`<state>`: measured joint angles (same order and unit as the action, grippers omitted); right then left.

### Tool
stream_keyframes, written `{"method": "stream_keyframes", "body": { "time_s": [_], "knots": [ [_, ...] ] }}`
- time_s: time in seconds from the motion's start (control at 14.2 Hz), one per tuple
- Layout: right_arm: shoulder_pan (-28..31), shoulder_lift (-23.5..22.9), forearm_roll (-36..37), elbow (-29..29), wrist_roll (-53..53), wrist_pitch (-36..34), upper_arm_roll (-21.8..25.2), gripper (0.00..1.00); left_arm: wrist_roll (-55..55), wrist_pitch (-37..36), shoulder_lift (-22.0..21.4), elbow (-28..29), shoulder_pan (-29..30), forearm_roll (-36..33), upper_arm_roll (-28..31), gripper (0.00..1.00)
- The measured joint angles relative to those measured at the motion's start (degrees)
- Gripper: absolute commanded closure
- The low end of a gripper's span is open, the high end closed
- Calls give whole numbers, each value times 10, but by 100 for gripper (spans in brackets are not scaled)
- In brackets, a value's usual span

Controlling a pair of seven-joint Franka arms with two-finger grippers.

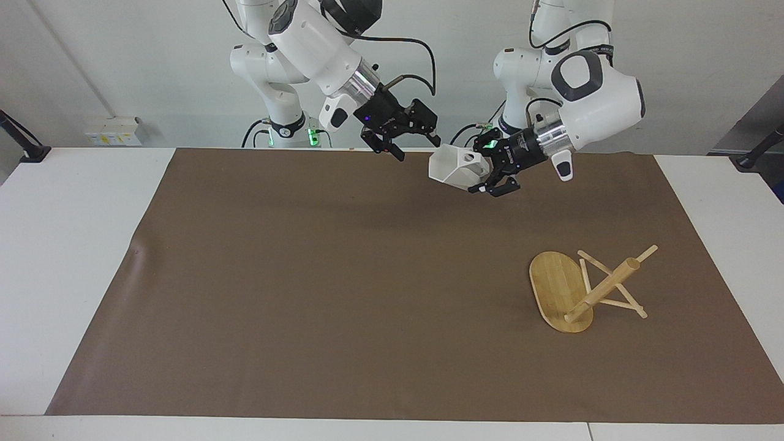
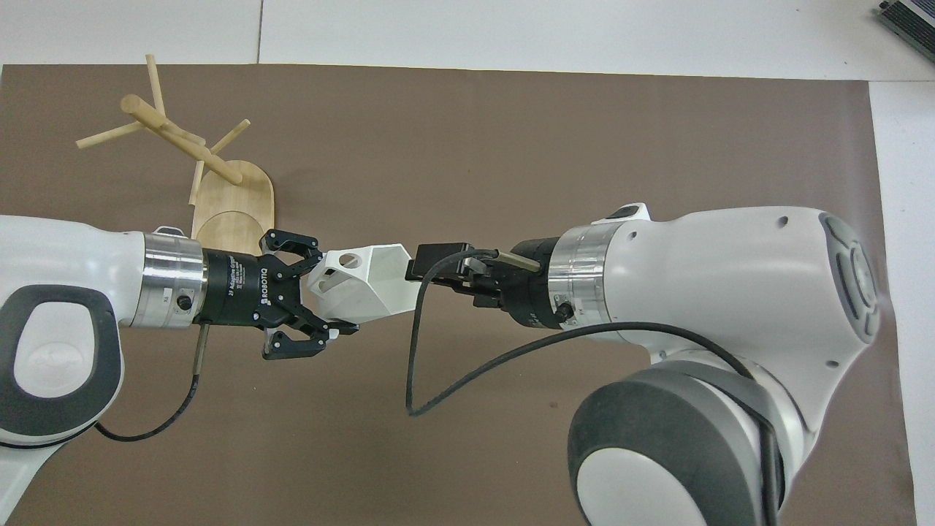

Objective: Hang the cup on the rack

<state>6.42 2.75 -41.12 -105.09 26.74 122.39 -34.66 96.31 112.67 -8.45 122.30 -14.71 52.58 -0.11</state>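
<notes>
The white faceted cup [image 1: 450, 166] [image 2: 372, 285] hangs in the air over the part of the brown mat nearest the robots. My left gripper [image 1: 481, 174] [image 2: 332, 292] is shut on its handle end. My right gripper [image 1: 418, 147] [image 2: 427, 274] is open and holds nothing; it hovers just clear of the cup's rim, on the side toward the right arm's end. The bamboo rack [image 1: 603, 288] [image 2: 182, 142] stands upright on the mat toward the left arm's end. Its oval base [image 1: 554, 285] lies flat on the mat and its pole points upward.
The brown mat [image 1: 343, 294] covers most of the white table [image 1: 73, 245]. The rack's thin pegs [image 1: 621, 303] stick out over the mat around its pole. Cables trail from both wrists.
</notes>
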Motion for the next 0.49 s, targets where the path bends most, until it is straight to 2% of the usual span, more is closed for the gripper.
{"method": "stream_keyframes", "body": {
  "time_s": [0.35, 0.49],
  "knots": [
    [0, 0, 0, 0, -18, 1, 0, 0, 72, 11, 0, 10, 41, -66, 3, 100],
    [0, 0, 0, 0, -39, 1, 2, 0, 94, 32, 0, 19, 55, -73, 3, 100]
  ]
}}
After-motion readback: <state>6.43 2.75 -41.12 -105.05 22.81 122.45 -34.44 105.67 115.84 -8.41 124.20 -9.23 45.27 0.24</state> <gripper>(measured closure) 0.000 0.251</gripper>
